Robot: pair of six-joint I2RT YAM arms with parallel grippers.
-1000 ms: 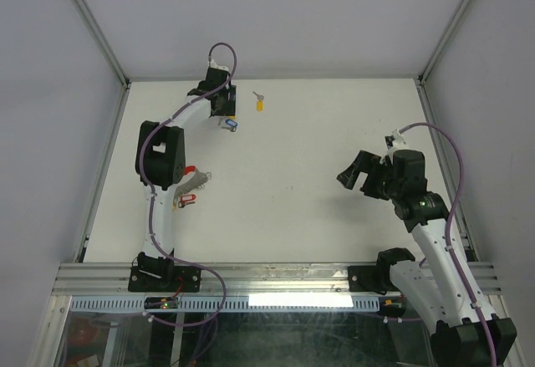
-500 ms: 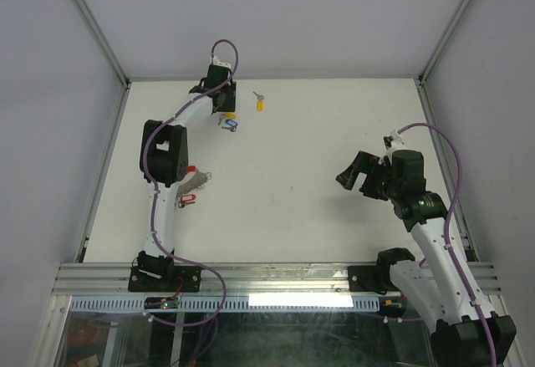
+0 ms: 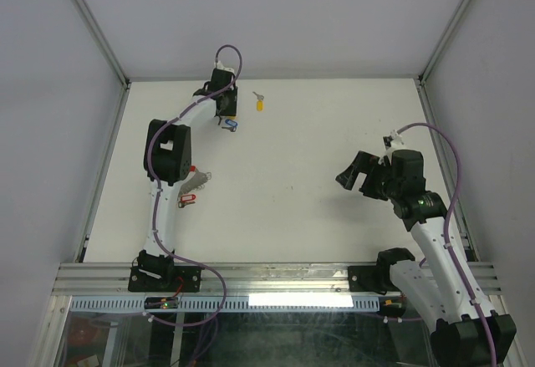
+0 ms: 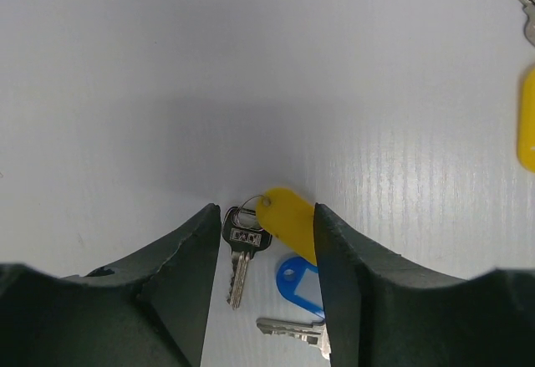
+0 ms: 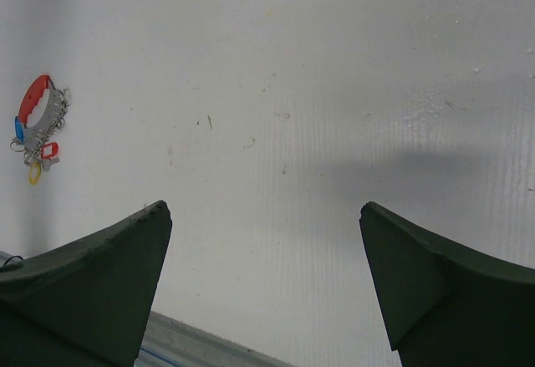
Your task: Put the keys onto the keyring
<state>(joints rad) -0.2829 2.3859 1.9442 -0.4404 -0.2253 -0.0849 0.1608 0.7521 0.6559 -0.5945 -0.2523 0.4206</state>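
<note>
Where the top view finds it, my left gripper (image 3: 227, 121) hangs over tiny silver keys with coloured plastic tags (image 3: 231, 126), well apart from the silver wire keyring with red strip (image 3: 195, 178). Left wrist: my jaws stand apart astride the yellow tag (image 4: 288, 214); I should close squarely, though my height is unclear. Right wrist: my right gripper (image 5: 263, 210) gapes empty.

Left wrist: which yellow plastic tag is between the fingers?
The yellow plastic tag beside the black-headed key; the other yellow tag sits at the right edge.

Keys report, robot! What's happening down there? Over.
Left claw open, straddling yellow-tagged key. Right claw open, empty. Keyring lying apart, untouched. Nothing in the way.
</note>
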